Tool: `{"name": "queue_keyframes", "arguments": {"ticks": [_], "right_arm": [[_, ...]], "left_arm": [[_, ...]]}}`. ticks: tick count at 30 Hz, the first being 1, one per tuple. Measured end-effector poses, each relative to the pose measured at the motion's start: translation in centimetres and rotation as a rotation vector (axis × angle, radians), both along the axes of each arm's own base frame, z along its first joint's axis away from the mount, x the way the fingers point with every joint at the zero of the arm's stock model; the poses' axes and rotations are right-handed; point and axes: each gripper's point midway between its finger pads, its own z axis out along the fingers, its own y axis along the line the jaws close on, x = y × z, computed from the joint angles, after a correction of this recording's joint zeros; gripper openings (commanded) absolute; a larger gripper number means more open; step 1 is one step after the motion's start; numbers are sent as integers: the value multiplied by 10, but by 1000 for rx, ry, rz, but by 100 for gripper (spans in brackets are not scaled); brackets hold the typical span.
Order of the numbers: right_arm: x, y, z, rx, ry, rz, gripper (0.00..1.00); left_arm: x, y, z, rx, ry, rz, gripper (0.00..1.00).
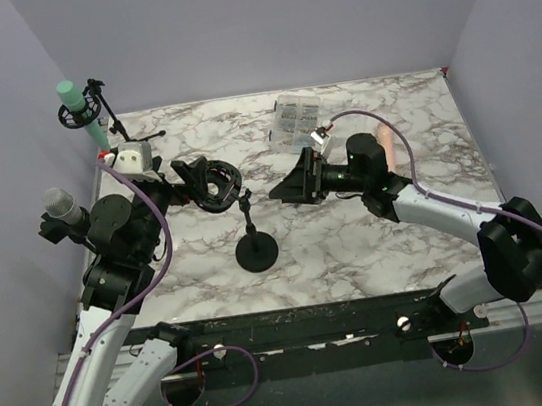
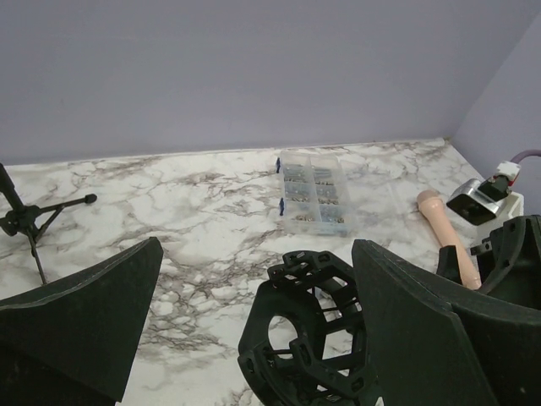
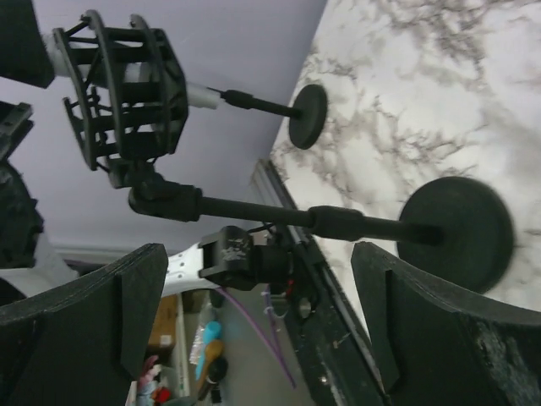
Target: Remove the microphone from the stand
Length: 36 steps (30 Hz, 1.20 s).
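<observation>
- Two microphones show from above. A grey-headed microphone [image 1: 59,204] sits at the left side, beside my left arm. A green microphone [image 1: 68,91] is tilted in a ring on the tripod [image 2: 34,222] in the back-left corner. I cannot tell which one the task means.
- At mid-table is the round-based stand [image 1: 257,253], and its cage mount [image 2: 308,338] looks empty.
- Walls close the left, back and right of the table [image 1: 357,241]. Open marble lies on the near side of the round-based stand and between it and the parts box [image 2: 314,193] near the back. A peach rod [image 2: 448,241] lies beside the right arm.
- My left gripper [image 2: 255,254] reaches rightward with fingers spread wide, holding nothing. The cage mount sits low between them.
- My right gripper [image 3: 259,254] points leftward at the round-based stand with fingers spread wide, holding nothing.
</observation>
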Motion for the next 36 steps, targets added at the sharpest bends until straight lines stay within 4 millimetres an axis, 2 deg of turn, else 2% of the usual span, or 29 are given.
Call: {"name": "queue_keyframes", "arguments": {"ticks": [3,9,13,17,20,29,33,36], "right_arm": [[-17,15,10,61,25,46,97],[-22,33,22,131,38,81,96],[-26,49,26,148,41,116,86],[-25,63,25,164,51,138,84],[-25,69,22,167,65,145,84],[-25,83,35,180,24,171,85],[-30,88,34,165,15,185,80],[-32,89,28,146,24,186,71]], "left_arm": [[0,-2,-1,1,5,-7,99],[0,-3,-3,3,12,-16,99],[2,-4,-5,5,19,-17,99],[4,-5,-8,10,30,-17,99],[3,-5,-8,10,30,-17,99],[1,-4,-6,8,23,-17,99],[1,-4,-6,7,23,-17,99],[1,-4,-6,7,22,-17,98]]}}
